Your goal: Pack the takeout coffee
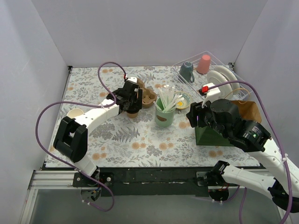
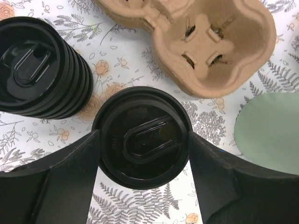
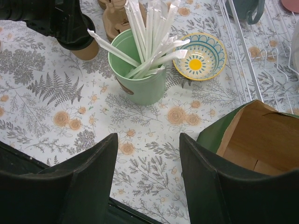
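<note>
The takeout coffee (image 2: 143, 136), a brown paper cup with a round black lid, stands between the fingers of my left gripper (image 2: 144, 144). Both fingers press against the lid's sides. From above, that gripper (image 1: 132, 105) covers the cup (image 1: 133, 113), just left of the brown pulp carrier (image 1: 148, 97). In the left wrist view the carrier (image 2: 210, 51) lies beyond the cup with its pockets bare. The right wrist view catches the cup's brown wall (image 3: 87, 49) at the top left. My right gripper (image 3: 147, 144) hangs open over the flowered table, holding nothing.
A ribbed stack of black lids (image 2: 37, 70) stands left of the cup. A mint cup of wrapped straws (image 1: 164, 114), a small patterned bowl (image 1: 182, 100) and an open green paper bag (image 1: 219, 135) lie to the right. A dish rack (image 1: 233, 95) holds a teal mug (image 1: 187, 71).
</note>
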You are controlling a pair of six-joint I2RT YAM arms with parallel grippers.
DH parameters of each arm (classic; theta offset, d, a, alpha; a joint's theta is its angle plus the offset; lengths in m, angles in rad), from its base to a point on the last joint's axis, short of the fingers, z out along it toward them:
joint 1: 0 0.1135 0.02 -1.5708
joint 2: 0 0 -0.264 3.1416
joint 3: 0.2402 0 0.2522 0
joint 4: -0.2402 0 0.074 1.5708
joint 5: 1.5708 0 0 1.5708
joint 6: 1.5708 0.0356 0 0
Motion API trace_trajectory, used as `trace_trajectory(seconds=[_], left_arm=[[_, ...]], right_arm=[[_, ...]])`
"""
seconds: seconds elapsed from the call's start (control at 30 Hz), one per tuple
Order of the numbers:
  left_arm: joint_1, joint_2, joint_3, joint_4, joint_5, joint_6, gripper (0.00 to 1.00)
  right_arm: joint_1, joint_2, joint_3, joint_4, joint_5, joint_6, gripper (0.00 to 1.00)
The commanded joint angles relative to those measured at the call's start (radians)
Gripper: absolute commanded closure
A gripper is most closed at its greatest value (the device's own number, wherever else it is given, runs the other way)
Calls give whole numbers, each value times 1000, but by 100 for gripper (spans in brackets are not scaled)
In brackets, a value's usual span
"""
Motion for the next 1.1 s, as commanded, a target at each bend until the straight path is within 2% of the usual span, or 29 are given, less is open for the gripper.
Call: trace_trajectory(seconds=[0.0,0.2,0.3,0.33,0.63,0.77,0.83,0.97,1.07], left_arm=[[24,8,20,14,17,18,35],[25,-20,61,-17,19,21,21],[25,-38,128,-58,33,21,15],[25,-43,145,-69,39,21,13],[25,-120,266,-143,117,37,2],[25,-173,273,-153,157,47,2],[25,-219,262,-149,174,47,2],[24,-287,221,-135,203,41,2],[25,-314,204,-133,212,38,2]], right_arm=[[-2,-13,-3,35,29,9,37],[-2,-2,10,41,40,10,37],[-2,22,17,32,86,-2,37],[-2,33,15,13,145,-6,36],[-43,146,104,-134,311,9,36],[-120,153,92,-166,263,3,36],[-148,150,77,-177,203,-2,38],[-157,157,55,-220,183,18,41],[-159,153,49,-215,135,10,56]])
